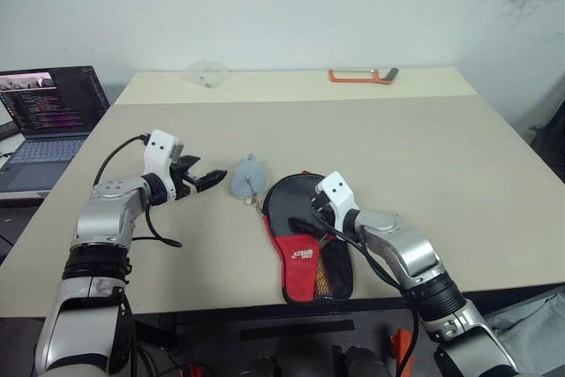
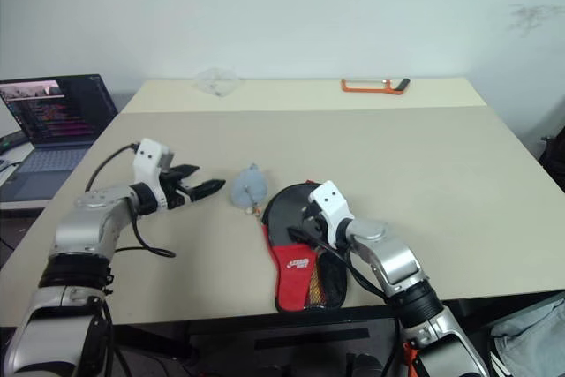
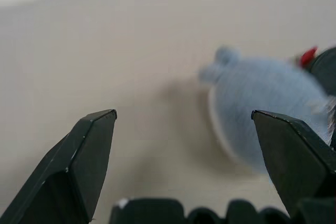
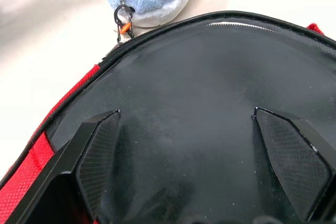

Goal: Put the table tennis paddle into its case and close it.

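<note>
The case (image 1: 305, 258) lies flat near the table's front edge, with a black round top and a red lower part bearing a white logo and a mesh panel. A blue-grey plush charm (image 1: 248, 177) hangs on a small chain from its zip edge. I cannot make out the table tennis paddle apart from the case. My right gripper (image 4: 186, 116) stands open just above the case's black top (image 4: 199, 87). My left gripper (image 1: 210, 181) is open, empty, left of the charm (image 3: 262, 103) and pointing toward it.
An open laptop (image 1: 48, 116) sits on a side table at the left. An orange-framed tool (image 1: 362, 76) and a clear plastic piece (image 1: 207, 72) lie at the far edge of the beige table (image 1: 397, 147).
</note>
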Controlling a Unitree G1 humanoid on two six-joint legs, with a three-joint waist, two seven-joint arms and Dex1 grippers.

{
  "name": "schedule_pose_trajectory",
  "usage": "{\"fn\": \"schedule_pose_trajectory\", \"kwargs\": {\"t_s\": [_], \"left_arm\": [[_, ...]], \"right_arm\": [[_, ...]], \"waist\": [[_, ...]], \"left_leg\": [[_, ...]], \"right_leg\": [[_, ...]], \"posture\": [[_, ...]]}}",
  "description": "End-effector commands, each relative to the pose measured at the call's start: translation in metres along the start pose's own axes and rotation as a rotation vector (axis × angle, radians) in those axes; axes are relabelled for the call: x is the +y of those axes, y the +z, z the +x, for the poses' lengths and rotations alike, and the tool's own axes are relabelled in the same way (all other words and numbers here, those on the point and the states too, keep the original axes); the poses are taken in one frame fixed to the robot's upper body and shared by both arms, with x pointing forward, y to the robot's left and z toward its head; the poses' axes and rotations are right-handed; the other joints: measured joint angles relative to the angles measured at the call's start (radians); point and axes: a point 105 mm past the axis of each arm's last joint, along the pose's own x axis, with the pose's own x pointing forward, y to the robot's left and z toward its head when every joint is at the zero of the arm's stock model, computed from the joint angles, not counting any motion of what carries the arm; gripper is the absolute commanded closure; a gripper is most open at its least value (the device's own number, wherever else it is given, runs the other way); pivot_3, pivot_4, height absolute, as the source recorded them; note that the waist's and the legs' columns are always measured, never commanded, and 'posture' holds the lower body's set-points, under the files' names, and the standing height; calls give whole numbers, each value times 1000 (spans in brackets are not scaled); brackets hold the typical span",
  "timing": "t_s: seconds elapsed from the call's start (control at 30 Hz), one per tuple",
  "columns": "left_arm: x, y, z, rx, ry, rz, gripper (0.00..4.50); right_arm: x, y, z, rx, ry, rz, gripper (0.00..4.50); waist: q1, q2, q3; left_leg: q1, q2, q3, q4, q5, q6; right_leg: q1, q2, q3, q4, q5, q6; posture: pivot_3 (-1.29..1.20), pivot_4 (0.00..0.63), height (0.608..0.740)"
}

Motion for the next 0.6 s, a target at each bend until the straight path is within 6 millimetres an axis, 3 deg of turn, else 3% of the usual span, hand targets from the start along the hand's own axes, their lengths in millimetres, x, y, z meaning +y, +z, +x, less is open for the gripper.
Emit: {"fn": "schedule_pose_trajectory", "kwargs": {"t_s": [0.03,0.33,0.6], "left_arm": [[0,16,5,-24,-44,23,13],[-36,11,32,24,-269,28,13],[-35,-3,40,101,-262,13,13]], "right_arm": [[4,3,0,-14,12,-14,0],[6,4,1,-15,17,-33,0],[3,3,-2,-11,-1,-39,0]], "waist": [[0,0,0],[-2,-1,0],[-6,-1,-1]], "left_leg": [[0,0,0,0,0,0],[0,0,0,0,0,0],[0,0,0,1,0,1]], "right_leg": [[0,0,0,0,0,0],[0,0,0,0,0,0],[0,0,0,1,0,0]], "posture": [[0,150,740],[0,150,740],[0,150,740]]}}
